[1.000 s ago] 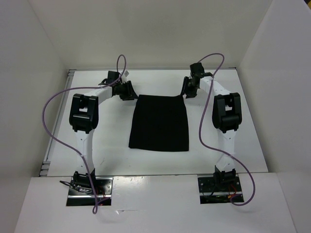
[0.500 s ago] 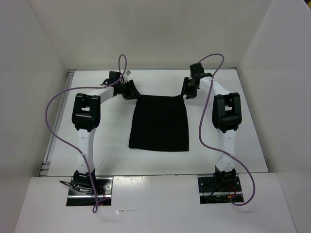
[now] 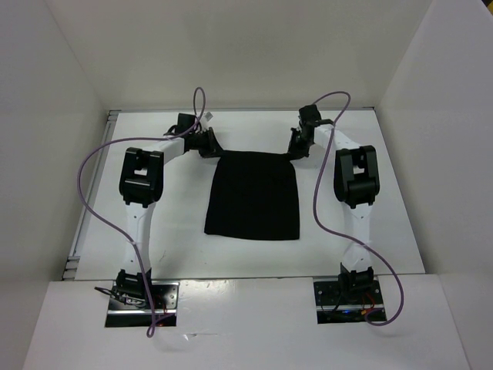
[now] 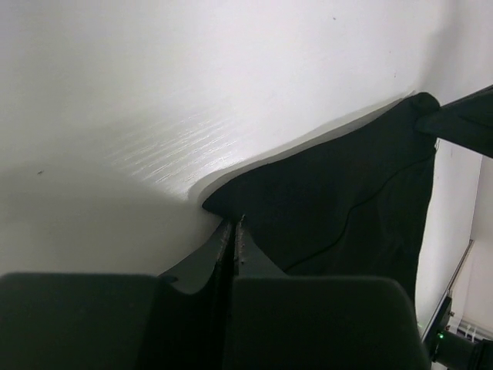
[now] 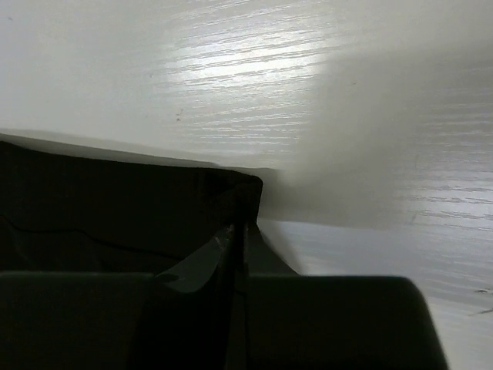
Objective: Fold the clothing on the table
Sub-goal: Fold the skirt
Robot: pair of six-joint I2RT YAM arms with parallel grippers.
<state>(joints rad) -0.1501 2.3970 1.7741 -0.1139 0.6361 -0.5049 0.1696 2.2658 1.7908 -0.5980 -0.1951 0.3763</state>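
Top external view: left fingers [image 4: 219, 245] and right fingers [image 5: 218, 248] just shut, pinching top corners of the soft black cloth shorts [image 3: 253, 196], ready to fold.

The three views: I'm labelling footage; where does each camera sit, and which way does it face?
Top external: above and behind the bases, looking down on the table; both arms show.
Left wrist: on its arm, facing along the left gripper, shut on a far corner of the clothing.
Right wrist: likewise, right gripper on the other far corner.
Shared: all show the clothing.
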